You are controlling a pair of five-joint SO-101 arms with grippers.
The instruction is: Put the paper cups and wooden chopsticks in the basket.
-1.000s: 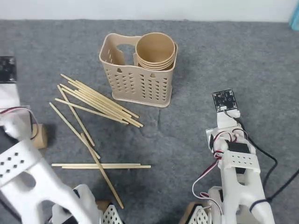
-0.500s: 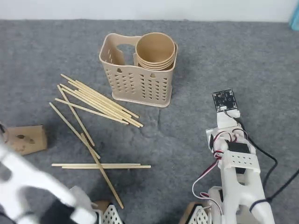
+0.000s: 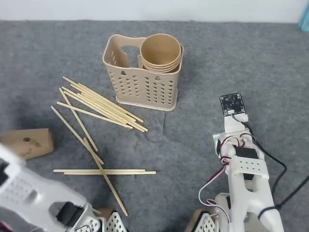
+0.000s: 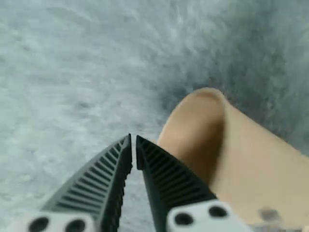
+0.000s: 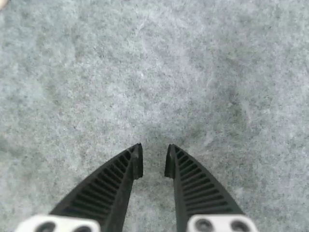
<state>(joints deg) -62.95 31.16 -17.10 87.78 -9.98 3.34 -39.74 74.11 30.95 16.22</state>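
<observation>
The stacked cups point(image 3: 161, 50) sit in the basket point(image 3: 140, 89); one cup point(image 3: 29, 142) and the chopsticks point(image 3: 99, 107) lie outside. The left jaws are nearly closed and the right jaws slightly apart, both empty.

The mat point(image 3: 231, 58) is grey, a mottled, fuzzy grey with paler flecks. The basket point(image 3: 140, 89) is beige, its walls patterned with rows of small slots. The stacked cups point(image 3: 161, 48) are kraft tan, and the single cup point(image 3: 29, 142) is the same tan (darker inside). The chopsticks point(image 3: 99, 106) are pale yellowish wood. The arms point(image 3: 246, 183) are white, while the left gripper point(image 4: 133, 145) and right gripper point(image 5: 153, 162) are black and ribbed.
</observation>
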